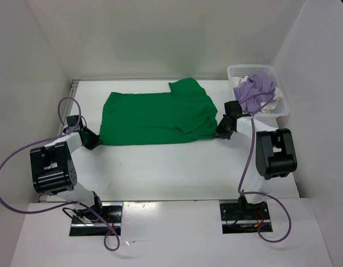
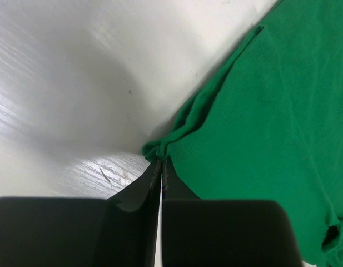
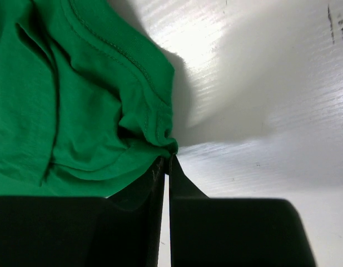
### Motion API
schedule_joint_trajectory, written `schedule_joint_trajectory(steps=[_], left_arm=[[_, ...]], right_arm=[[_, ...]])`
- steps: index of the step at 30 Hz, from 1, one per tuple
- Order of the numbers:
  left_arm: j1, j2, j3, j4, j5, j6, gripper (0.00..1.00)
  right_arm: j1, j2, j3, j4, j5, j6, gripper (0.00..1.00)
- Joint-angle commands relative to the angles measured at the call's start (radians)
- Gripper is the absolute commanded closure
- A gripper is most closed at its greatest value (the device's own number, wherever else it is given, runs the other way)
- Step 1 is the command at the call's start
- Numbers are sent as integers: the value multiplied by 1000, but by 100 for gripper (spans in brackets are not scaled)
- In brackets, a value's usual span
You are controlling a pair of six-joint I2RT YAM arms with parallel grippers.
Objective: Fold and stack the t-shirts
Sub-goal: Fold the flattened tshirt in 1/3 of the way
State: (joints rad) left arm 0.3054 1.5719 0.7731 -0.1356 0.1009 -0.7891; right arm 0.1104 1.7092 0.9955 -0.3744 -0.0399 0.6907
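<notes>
A bright green t-shirt (image 1: 154, 118) lies spread across the middle of the table, with one sleeve pointing toward the back. My left gripper (image 1: 97, 142) is shut on its near left corner (image 2: 155, 148), the cloth bunched at the fingertips. At the opposite end my right gripper (image 1: 219, 133) is shut on the near right corner (image 3: 167, 143), where the hem puckers between the tips. A light purple t-shirt (image 1: 254, 92) and a white one (image 1: 271, 105) lie crumpled in the basket.
A white mesh basket (image 1: 235, 71) stands at the back right corner, close behind the right arm. White walls close in the table at the left, back and right. Purple cables loop from both arms.
</notes>
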Motion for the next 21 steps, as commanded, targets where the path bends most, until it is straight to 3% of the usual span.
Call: schedule_joint_trajectory(steps=[1, 14, 21], left_arm=[[4, 2, 32, -1, -27, 36, 100], [14, 20, 114, -85, -95, 109, 100], [23, 10, 114, -223, -113, 209, 100]], right_arm=[[-8, -62, 52, 11, 54, -28, 93], [-46, 99, 196, -60, 90, -131, 93], [-46, -32, -22, -138, 45, -140, 93]])
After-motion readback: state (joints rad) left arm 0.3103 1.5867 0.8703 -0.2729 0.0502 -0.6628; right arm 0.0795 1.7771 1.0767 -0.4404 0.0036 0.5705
